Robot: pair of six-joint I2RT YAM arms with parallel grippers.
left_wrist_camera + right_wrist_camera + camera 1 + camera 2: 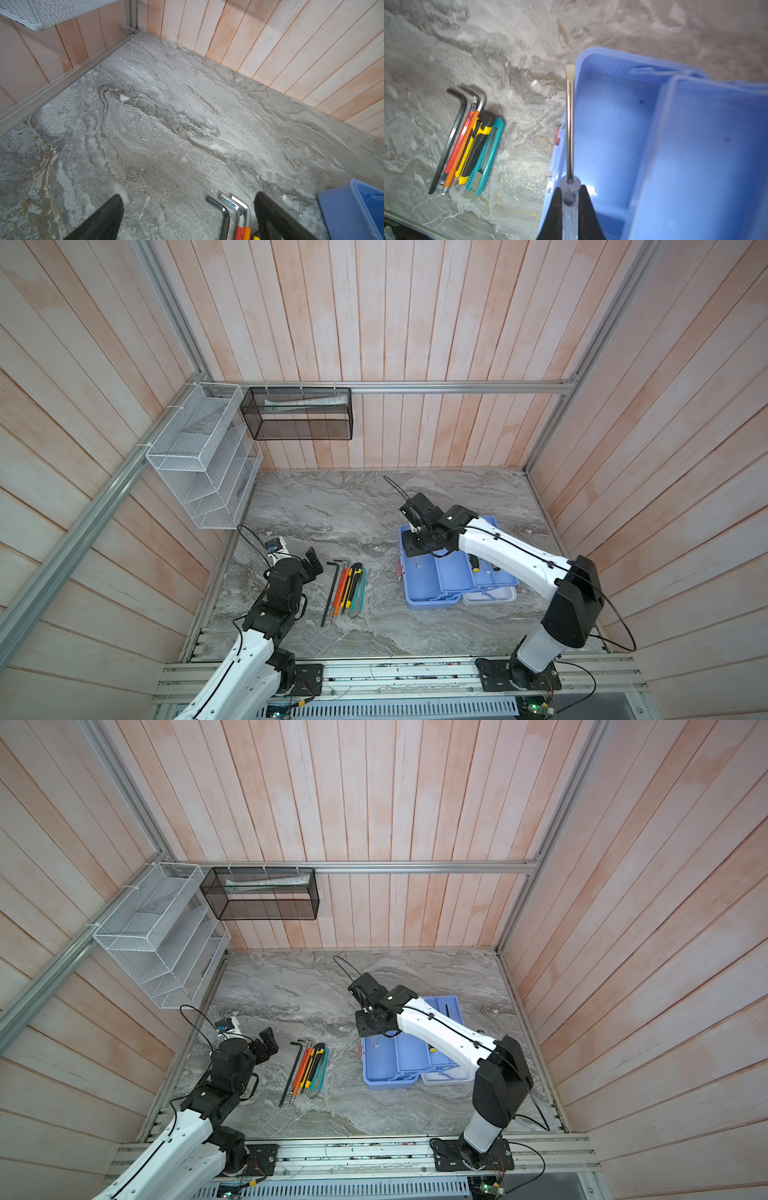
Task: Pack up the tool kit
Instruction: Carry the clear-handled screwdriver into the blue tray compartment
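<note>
The tool kit (424, 593) (382, 1073) stands open on the right of the marble table, a light blue box with its trays folded out and its white lid (490, 595) lying in front. My right gripper (570, 195) (417, 549) is shut on the clear handle of a flat-tip screwdriver (569, 124), whose shaft points over the box's left compartment (612, 135). Hex keys (332, 589) (456, 124) (225, 209) and utility knives (353, 585) (475, 143) lie side by side left of the box. My left gripper (312, 562) (188, 207) hangs open and empty just left of the hex keys.
A yellow and black screwdriver (473, 562) lies in a tray of the box. A white wire mesh basket (199, 456) and a black one (297, 414) hang on the walls at the back left. Wooden walls close in three sides of the table.
</note>
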